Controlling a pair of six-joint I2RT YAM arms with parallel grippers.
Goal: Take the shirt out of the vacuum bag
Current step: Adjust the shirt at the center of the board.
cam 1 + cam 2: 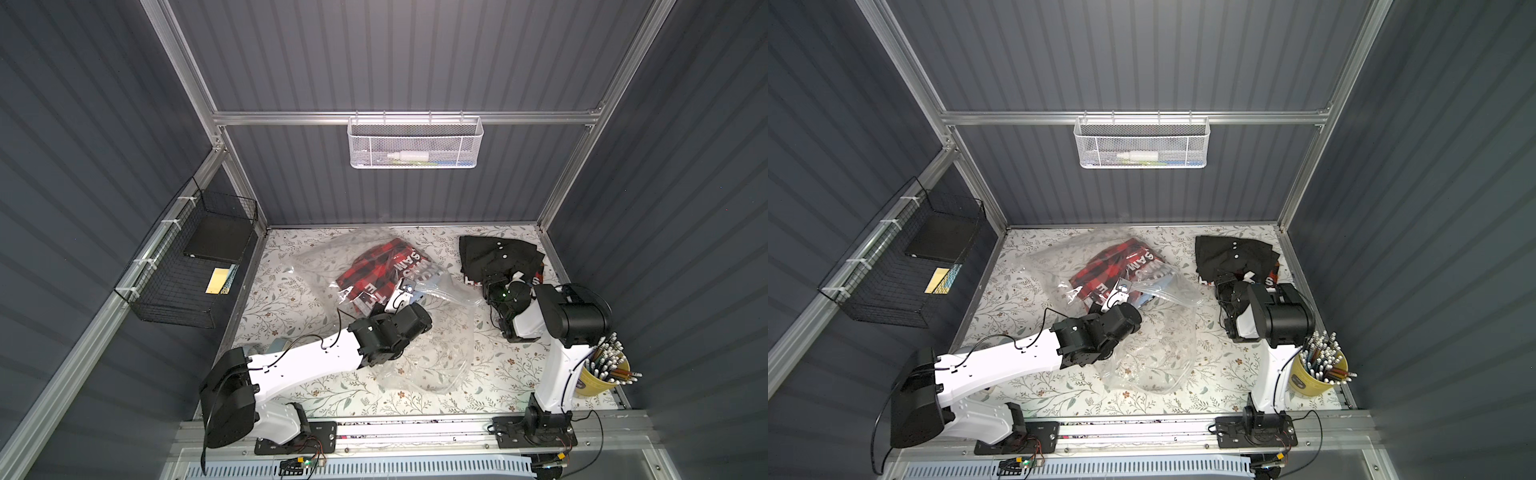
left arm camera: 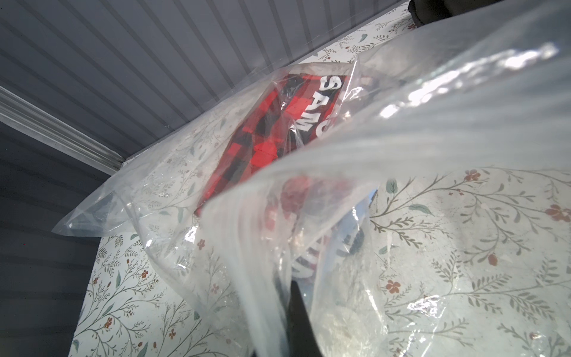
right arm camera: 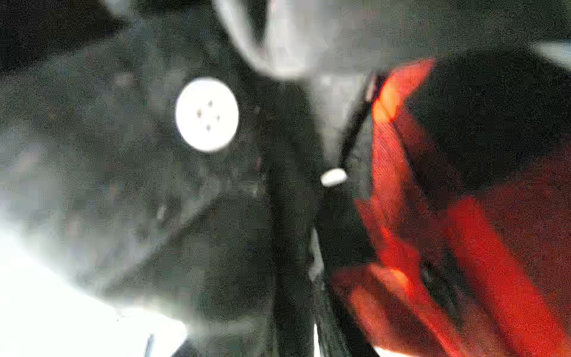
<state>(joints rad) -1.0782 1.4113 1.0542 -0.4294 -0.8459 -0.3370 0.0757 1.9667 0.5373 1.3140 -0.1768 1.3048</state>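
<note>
While the vacuum bag (image 1: 312, 259) (image 1: 1154, 353) lies crumpled across the middle of the floral-covered desk (image 1: 490, 374), reaching from near the far edge toward the near edge, the red-and-black plaid shirt (image 1: 374, 266) (image 1: 1104, 266) (image 2: 256, 139) sits inside its far half, white block letters showing through the plastic. The left gripper (image 1: 400, 294) (image 1: 1118, 296) is at the shirt's near end with its jaws closed. In the left wrist view a fold of the clear film runs down to the dark fingers (image 2: 298, 312) and drapes over them, so the grip is on the bag's plastic.

In the far right corner of the desk a black shirt (image 1: 494, 249) (image 1: 1229, 251) (image 3: 123, 185) lies in a heap outside the bag, just beside it. The right gripper (image 1: 492, 279) (image 1: 1227, 283) is lowered onto the near edge of that heap. Its fingertips are hidden under the wrist in both top views. The right wrist view is a blur of black cloth, one white button (image 3: 206, 114) and red-and-black fabric, so I cannot tell how wide the jaws stand or whether they hold anything.

A yellow cup (image 1: 598, 381) of pencils stands in the near right corner.
</note>
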